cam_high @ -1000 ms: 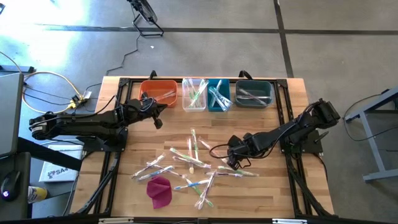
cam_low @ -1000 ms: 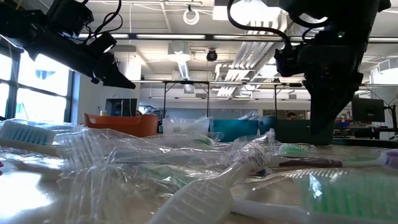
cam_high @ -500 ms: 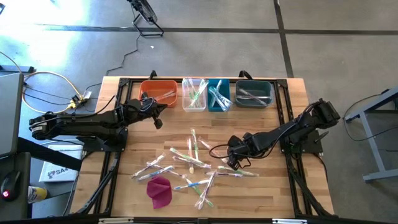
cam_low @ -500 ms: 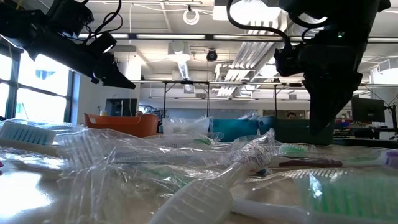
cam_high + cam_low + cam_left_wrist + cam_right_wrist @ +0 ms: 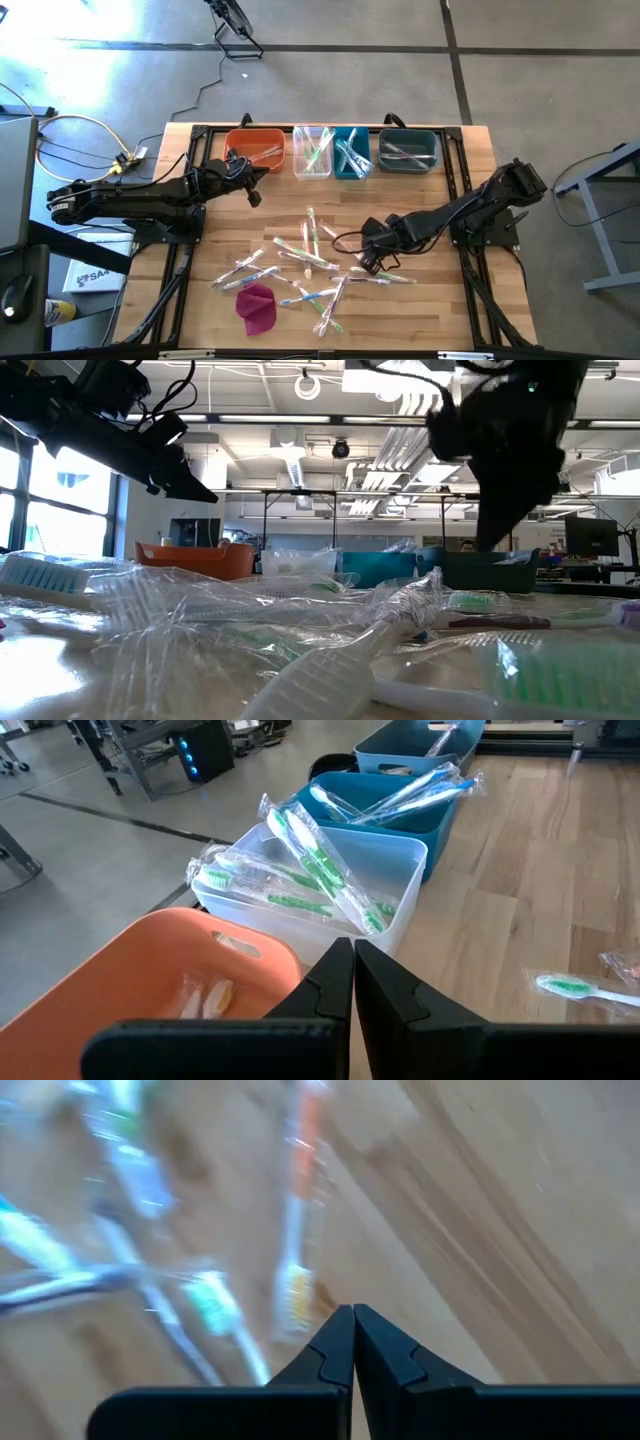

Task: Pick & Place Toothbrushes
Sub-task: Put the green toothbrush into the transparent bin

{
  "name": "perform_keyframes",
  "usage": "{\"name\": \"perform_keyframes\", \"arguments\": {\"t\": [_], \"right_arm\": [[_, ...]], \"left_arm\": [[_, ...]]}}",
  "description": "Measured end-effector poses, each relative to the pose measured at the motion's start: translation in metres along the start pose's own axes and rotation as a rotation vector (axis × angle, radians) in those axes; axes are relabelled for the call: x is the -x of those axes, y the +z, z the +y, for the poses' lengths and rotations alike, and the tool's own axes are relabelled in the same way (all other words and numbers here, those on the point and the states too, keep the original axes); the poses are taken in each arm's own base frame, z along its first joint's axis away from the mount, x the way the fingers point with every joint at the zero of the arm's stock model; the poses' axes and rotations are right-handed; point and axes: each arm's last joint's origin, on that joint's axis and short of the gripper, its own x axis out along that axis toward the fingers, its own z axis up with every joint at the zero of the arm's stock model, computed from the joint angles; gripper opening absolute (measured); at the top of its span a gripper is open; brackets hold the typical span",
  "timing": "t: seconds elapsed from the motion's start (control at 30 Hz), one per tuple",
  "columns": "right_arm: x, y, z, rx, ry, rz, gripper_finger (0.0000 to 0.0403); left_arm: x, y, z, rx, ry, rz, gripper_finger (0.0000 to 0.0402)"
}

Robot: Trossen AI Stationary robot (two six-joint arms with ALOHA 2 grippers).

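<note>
Magenta cloth (image 5: 257,306): I see it lying at the near edge of the table (image 5: 440,300), just beside the closest wrapped brushes.
Loose toothbrushes (image 5: 312,262): I count a scatter of clear-wrapped sticks spread over the middle and near part of the wood, some crossing one another; in the low view they fill the foreground (image 5: 300,630).
Right gripper (image 5: 366,262): I have it low over the right edge of the scatter, fingers pressed together and holding nothing; its wrist view shows the closed tips (image 5: 352,1342) above blurred brushes, one with an orange handle (image 5: 300,1210).
Left gripper (image 5: 255,197): it hangs above the table just in front of the orange bin, well apart from the scatter, fingers pressed together and empty; the closed tips (image 5: 352,982) point toward the bins.
Orange bin (image 5: 255,150): farthest left in the back row; I make out a pale wrapped brush or two inside (image 5: 205,995).
Clear bin (image 5: 312,151): next along, a small gap from the orange one, holding green-handled brushes (image 5: 320,870).
Teal bin (image 5: 351,153): beside the clear one, with blue-handled brushes inside (image 5: 400,798).
Dark blue-grey bin (image 5: 409,150): last on the right of the row, holding a few wrapped brushes.
</note>
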Motion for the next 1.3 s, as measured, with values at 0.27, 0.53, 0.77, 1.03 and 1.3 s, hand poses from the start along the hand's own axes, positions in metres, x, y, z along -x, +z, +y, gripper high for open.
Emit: {"name": "perform_keyframes", "arguments": {"t": [0.27, 0.53, 0.77, 1.03, 1.3], "right_arm": [[0.025, 0.01, 0.028, 0.075, 0.099, -0.063, 0.0003], [0.034, -0.006, 0.041, 0.059, 0.119, -0.037, 0.0002], [0.037, -0.024, 0.042, 0.014, 0.065, -0.002, 0.0002], [0.04, -0.043, 0.032, 0.022, -0.078, 0.099, 0.0002], [0.041, -0.046, 0.03, 0.024, -0.078, 0.163, 0.0002]], "left_arm": [[0.0, 0.0, 0.0, 0.0, 0.0, 0.0, 0.0009], [0.0, 0.0, 0.0, 0.0, 0.0, 0.0, 0.0009], [0.0, 0.0, 0.0, 0.0, 0.0, 0.0, 0.0009], [0.0, 0.0, 0.0, 0.0, 0.0, 0.0, 0.0009], [0.0, 0.0, 0.0, 0.0, 0.0, 0.0, 0.0009]]}}
